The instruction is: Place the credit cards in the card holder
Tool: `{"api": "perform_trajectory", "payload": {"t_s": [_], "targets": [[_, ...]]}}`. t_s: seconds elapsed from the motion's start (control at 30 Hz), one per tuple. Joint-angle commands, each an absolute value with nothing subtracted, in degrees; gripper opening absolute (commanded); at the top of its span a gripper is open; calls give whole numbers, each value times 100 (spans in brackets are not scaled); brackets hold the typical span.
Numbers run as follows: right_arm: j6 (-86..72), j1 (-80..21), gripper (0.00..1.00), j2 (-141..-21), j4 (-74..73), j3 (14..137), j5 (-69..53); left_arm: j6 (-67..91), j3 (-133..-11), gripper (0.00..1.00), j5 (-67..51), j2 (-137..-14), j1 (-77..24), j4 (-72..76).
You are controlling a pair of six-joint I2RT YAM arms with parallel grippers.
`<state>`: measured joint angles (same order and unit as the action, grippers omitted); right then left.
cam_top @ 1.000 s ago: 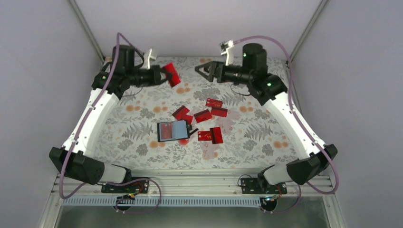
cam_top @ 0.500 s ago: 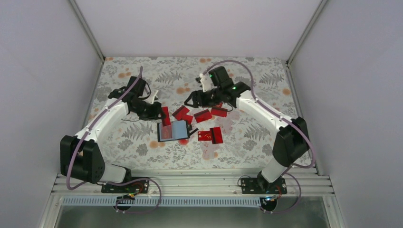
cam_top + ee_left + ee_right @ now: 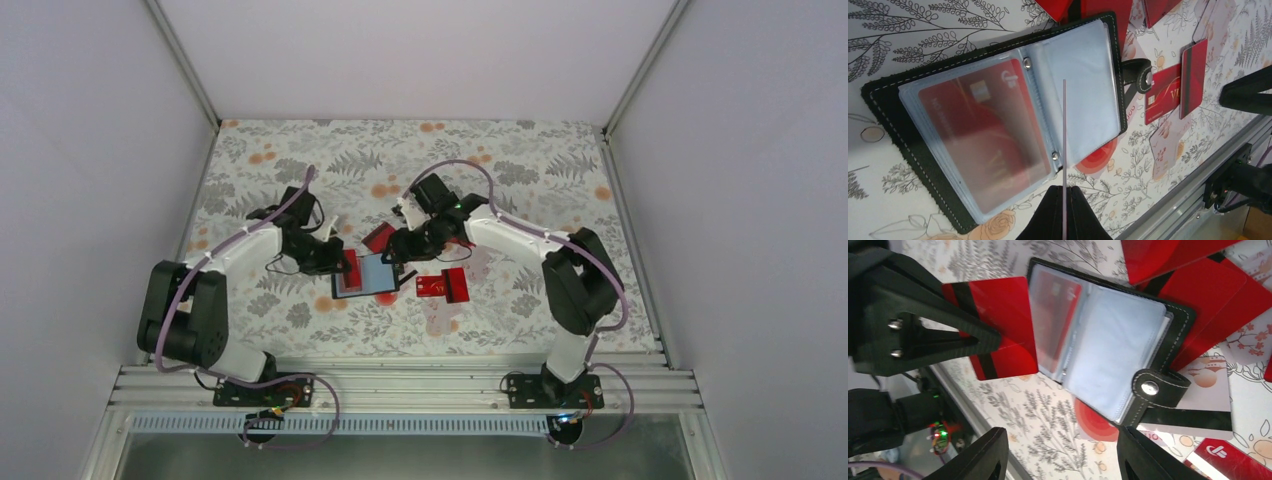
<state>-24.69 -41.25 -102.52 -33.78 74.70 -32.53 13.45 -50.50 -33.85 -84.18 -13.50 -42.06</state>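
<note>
Lying beneath right pincer (image 3: 1063,436): card holder (image 3: 1108,347)

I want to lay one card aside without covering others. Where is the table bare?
Bare: the table along its far edge, and its near left corner beside the left arm. Crowded: around the card holder, among the credit cards.

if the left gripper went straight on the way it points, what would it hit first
Probably the card holder: the credit card in the left gripper points at its clear sleeves.
</note>
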Motion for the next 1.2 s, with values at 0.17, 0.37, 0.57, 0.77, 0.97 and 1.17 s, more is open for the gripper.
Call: {"api": "perform_trajectory", "payload": {"t_s": [0.17, 0.37, 0.57, 0.77, 0.97, 1.17], "targets": [[-2233, -4254, 58, -10790, -3486, 7291, -2852, 1373, -4859, 2, -3761, -8881, -1335, -3304], [-2198, -4254, 59, -10952, -3422, 7297, -2837, 1528, -4774, 2, -3815, -9092, -1336, -2992], [-2184, -4256, 58, -11062, -3380, 7287, -2840, 1645, -4631, 2, -3959, -9230, -1335, -2726], [-2162, -4254, 57, -11208, -3326, 7279, -2866, 1738, -4603, 2, -4072, -9304, -1337, -2584], [-2163, -4254, 54, -11421, -3213, 7227, -2882, 1800, -4748, 2, -4100, -9267, -1336, -2729], [-2208, -4254, 47, -11621, -3169, 7216, -2818, 1776, -4898, 2, -3980, -9146, -1328, -3022]]}}
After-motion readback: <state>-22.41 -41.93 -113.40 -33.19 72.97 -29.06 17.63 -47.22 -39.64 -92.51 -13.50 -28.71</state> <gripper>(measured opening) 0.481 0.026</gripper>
